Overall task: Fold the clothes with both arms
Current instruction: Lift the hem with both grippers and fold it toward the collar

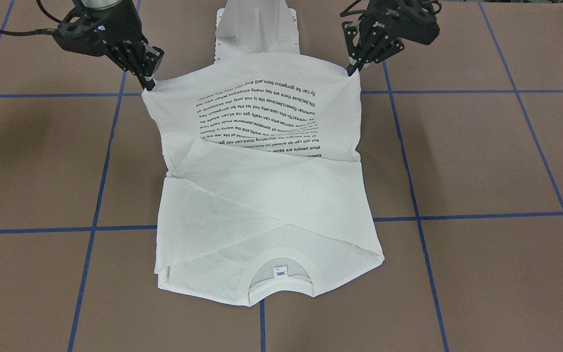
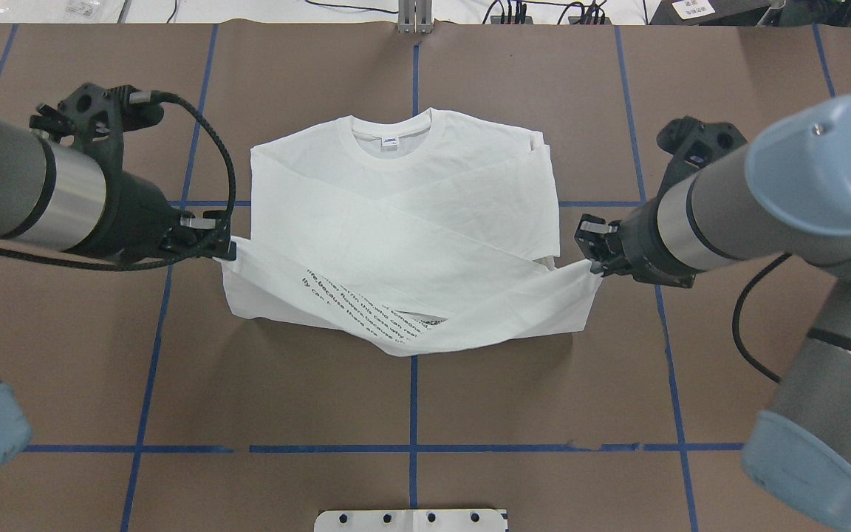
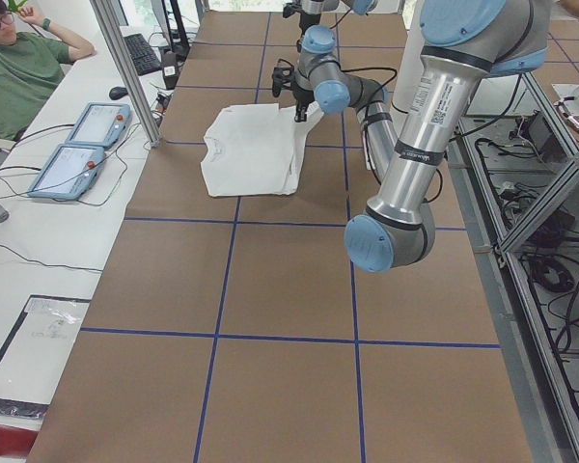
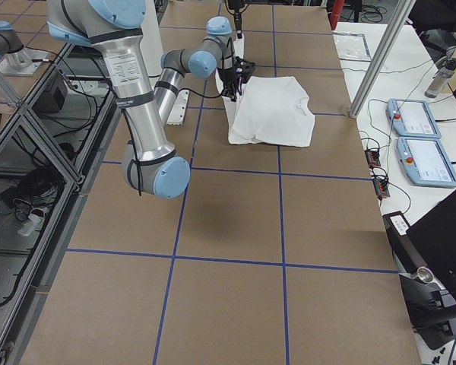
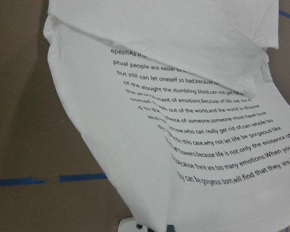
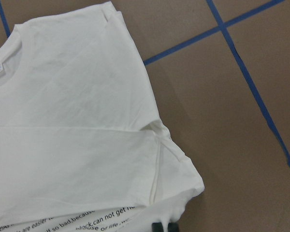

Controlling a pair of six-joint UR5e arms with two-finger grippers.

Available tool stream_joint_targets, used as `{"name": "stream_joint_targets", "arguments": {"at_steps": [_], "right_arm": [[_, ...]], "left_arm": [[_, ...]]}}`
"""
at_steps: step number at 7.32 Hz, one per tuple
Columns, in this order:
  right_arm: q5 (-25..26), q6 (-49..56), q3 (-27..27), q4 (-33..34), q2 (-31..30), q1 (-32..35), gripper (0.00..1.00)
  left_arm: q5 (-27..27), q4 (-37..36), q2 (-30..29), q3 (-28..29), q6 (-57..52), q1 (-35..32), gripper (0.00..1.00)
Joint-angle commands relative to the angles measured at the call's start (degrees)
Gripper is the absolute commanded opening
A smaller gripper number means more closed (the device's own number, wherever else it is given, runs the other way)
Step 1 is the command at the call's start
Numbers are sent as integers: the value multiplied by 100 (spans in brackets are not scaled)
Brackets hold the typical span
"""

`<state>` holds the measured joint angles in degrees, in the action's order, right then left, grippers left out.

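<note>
Two claws clamped tight on the hem corners: left gripper (image 2: 224, 248) centre left of the overhead view, right gripper (image 2: 589, 255) centre right. Held apart and raised, likely to keep the hem taut for folding over. T-shirt (image 2: 403, 222) mid-frame, collar end flat on the table (image 2: 285, 384).

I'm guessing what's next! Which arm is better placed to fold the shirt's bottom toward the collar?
Neither wins: the left gripper and right gripper each pinch one lifted bottom corner of the T-shirt, level, so likely both together.
</note>
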<state>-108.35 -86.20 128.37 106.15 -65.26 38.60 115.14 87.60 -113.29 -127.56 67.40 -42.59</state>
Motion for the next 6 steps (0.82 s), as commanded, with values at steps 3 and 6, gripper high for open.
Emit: {"name": "stream_joint_targets", "arguments": {"at_steps": [3, 6], "right_arm": [[-107, 1113, -2283, 82, 1661, 963, 0], [-46, 1420, -4262, -1453, 2138, 1123, 0]], "left_arm": [[-174, 446, -536, 1738, -965, -671, 0], [-754, 1591, -1017, 3646, -966, -646, 0]]}}
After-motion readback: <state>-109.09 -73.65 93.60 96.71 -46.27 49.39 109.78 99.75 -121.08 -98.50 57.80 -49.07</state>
